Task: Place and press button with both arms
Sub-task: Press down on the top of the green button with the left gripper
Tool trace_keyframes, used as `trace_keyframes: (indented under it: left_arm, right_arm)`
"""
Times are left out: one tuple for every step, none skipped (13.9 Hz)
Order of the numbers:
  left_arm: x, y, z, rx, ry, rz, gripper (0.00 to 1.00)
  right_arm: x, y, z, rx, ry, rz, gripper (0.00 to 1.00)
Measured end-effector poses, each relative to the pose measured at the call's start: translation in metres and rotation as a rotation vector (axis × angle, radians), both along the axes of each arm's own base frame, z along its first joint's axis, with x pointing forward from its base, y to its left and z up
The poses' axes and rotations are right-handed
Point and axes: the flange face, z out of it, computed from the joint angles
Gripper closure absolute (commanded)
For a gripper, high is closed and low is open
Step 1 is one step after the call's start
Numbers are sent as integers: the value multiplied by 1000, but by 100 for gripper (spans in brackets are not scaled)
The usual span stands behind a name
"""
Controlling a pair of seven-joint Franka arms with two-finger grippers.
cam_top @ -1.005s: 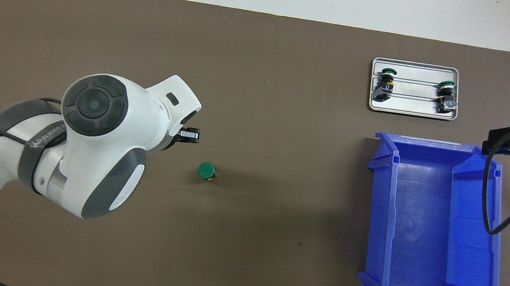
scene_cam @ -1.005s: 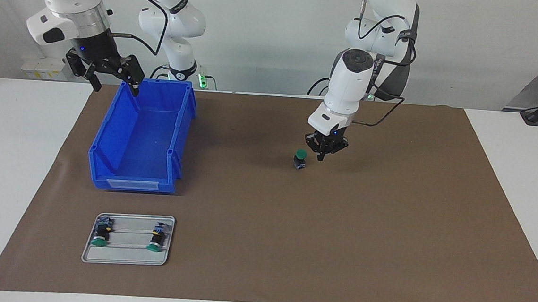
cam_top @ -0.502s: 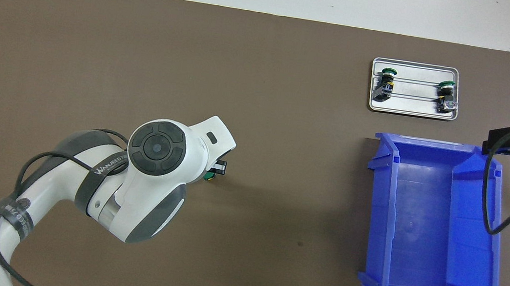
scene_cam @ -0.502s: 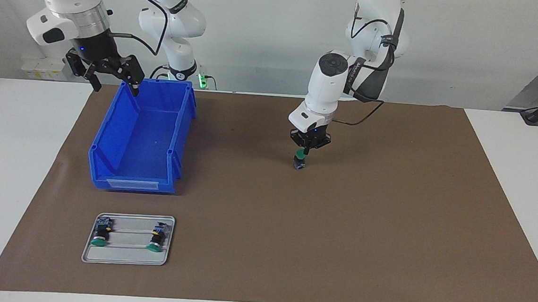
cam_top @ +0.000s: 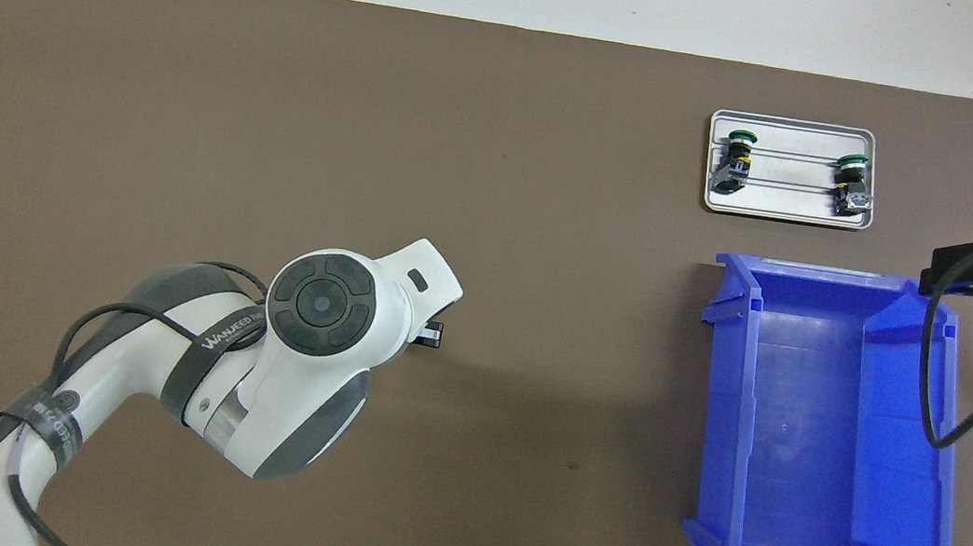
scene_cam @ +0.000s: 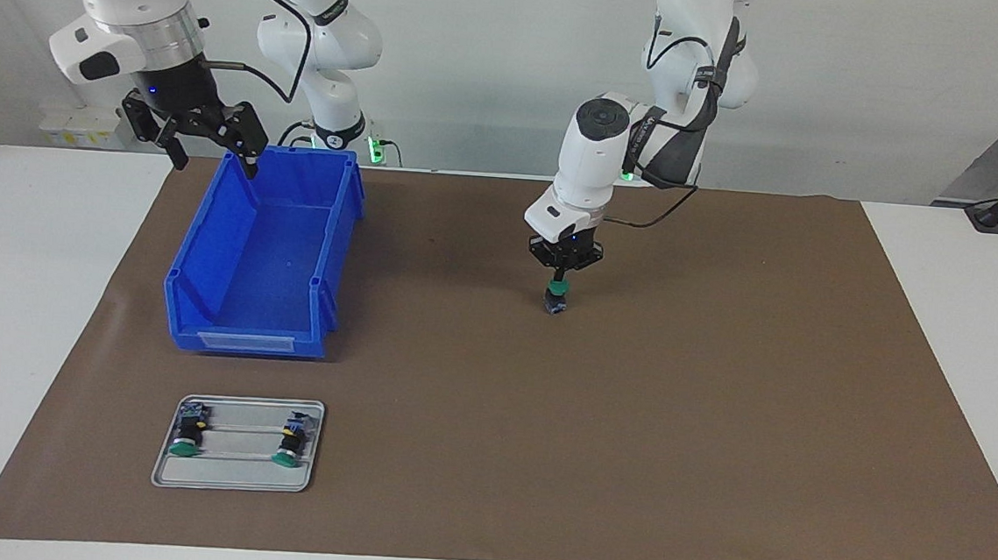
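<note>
A: Where is the button in relation to the left gripper?

B: Straight below it. The button stands upright on the brown mat, green cap up, its long axis vertical, about mid-table. The gripper's fingers are pressed together into one tip, and that tip sits right on the cap, holding nothing.

A: So the push runs down along the axis?

B: That's my judgement, yes. Any sideways drift could tip it, since nothing steadies the body.

A: And the right gripper?

B: Spread wide and empty, waiting over the corner of the blue bin nearest the robots, well apart from the button. The left arm is clearly the nearer one.

A: What can't you see?

B: From above, the left arm's wrist covers the button entirely. Whether the cap is already pressed in, I cannot tell. The two spare buttons lie on their sides in the metal tray.
</note>
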Motion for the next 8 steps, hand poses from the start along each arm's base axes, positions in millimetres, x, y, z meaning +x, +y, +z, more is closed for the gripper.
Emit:
trace_keyframes:
  left_arm:
    - [0, 0, -2, -4, -6, 1, 100]
    - [-1, 1, -4, -8, -11, 1, 100]
    - [-1, 1, -7, -10, -14, 2, 100]
    - [-2, 2, -9, -12, -16, 2, 100]
    - [-2, 2, -10, -11, -15, 2, 100]
    - [-2, 3, -11, -11, -16, 3, 100]
    - [-2, 3, -11, -11, -16, 3, 100]
    - [-2, 3, -11, -12, -17, 4, 100]
  right_arm:
    - [0, 0, 0, 0, 0, 0, 0]
    - [0, 0, 0, 0, 0, 0, 0]
    - [0, 0, 0, 0, 0, 0, 0]
    - [0, 0, 0, 0, 0, 0, 0]
    - [0, 0, 0, 0, 0, 0, 0]
    - [0, 1, 0, 0, 0, 1, 0]
    - [0, 1, 0, 0, 0, 3, 0]
    - [0, 2, 0, 0, 0, 3, 0]
